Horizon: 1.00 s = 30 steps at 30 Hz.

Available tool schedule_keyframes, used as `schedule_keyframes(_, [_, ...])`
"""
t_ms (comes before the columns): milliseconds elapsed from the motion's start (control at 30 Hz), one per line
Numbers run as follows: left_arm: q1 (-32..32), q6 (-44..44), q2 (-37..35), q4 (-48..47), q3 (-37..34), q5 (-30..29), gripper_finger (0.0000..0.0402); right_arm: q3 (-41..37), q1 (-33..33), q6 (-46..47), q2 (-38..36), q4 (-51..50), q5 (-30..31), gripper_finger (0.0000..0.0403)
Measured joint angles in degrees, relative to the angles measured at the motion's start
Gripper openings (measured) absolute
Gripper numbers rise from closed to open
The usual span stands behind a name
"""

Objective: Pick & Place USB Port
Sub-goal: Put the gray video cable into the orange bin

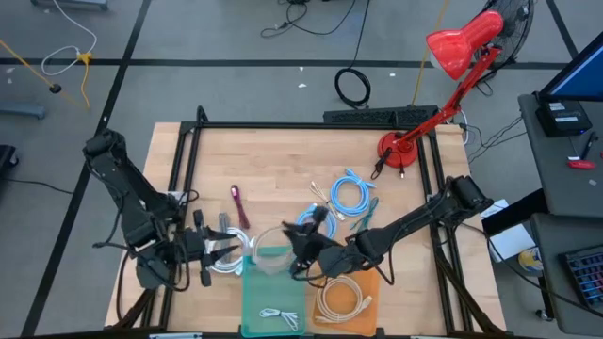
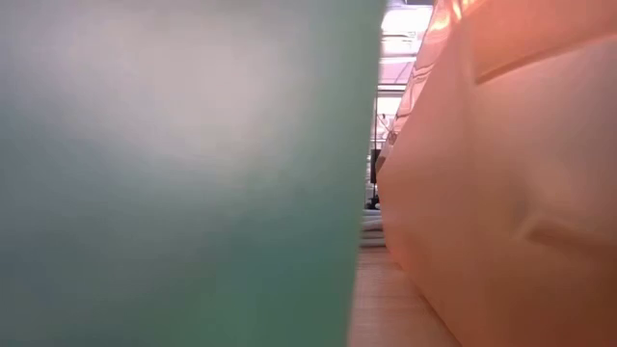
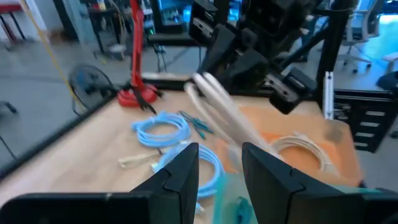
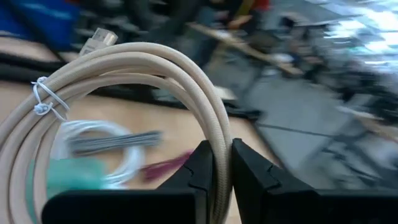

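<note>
Wooden worktop (image 1: 283, 169) on grey floor (image 1: 226, 56); right tool (image 4: 222, 163) pinches beige cable (image 4: 124, 62); left tool (image 3: 219, 163) spread, empty.

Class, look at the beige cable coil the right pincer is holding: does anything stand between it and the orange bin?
The right pincer itself and part of the green bin do. The right pincer is shut on the beige cable coil, held over the far end of the green bin, left of the orange bin, which already holds another beige coil. The left pincer waits open over the table's left.
</note>
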Motion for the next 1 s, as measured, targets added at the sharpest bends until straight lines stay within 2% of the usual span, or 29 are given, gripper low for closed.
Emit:
schedule_keyframes(100, [2.1, -2.7, 0.0, -0.2, 0.0, 4.7, 0.0127, 1.1, -1.1, 4.0, 0.0, -4.6, -8.9, 0.0028])
schedule_keyframes(200, [4.3, -7.1, -0.7, -1.3, 0.0, 12.8, 0.0127, 2.1, -2.2, 7.6, 0.0, -12.1, -16.0, 0.0028])
schedule_keyframes(267, [5.7, -10.7, -0.8, -2.3, 0.0, 17.7, 0.0127, 2.6, -2.7, 9.8, 0.0, -17.8, -18.3, 0.0028])
schedule_keyframes(333, [6.4, -12.9, -0.7, -4.3, 0.0, 20.5, 0.0127, 2.7, -2.9, 11.5, 0.0, -22.3, -18.7, 0.0028])
schedule_keyframes(433, [7.5, -17.6, -0.7, -8.1, 0.0, 21.0, 0.0127, 2.7, -3.0, 14.2, 0.0, -27.1, -18.4, 0.0028])
schedule_keyframes(567, [11.3, -26.5, -0.6, -10.6, -1.3, 21.4, 0.0127, 2.7, -3.0, 14.0, 0.0, -26.2, -17.0, 0.0028])
schedule_keyframes(633, [14.8, -29.8, -0.6, -8.9, -1.3, 26.5, 0.0127, 2.8, -2.8, 13.8, 0.0, -26.3, -16.8, 0.0028])
schedule_keyframes(833, [24.5, -31.7, -0.6, 2.1, -1.3, 49.8, 0.0127, 2.8, -1.0, 12.8, 0.0, -25.7, -15.3, 0.0028])
schedule_keyframes(900, [26.1, -31.4, -0.6, 5.1, -1.3, 54.3, 0.0127, 3.1, 0.0, 12.3, 0.0, -26.4, -13.8, 0.0028])
schedule_keyframes(1000, [27.5, -30.8, -0.7, 8.9, -1.3, 57.3, 0.0127, 4.1, 1.4, 10.9, 0.0, -26.0, -11.7, 0.0028])
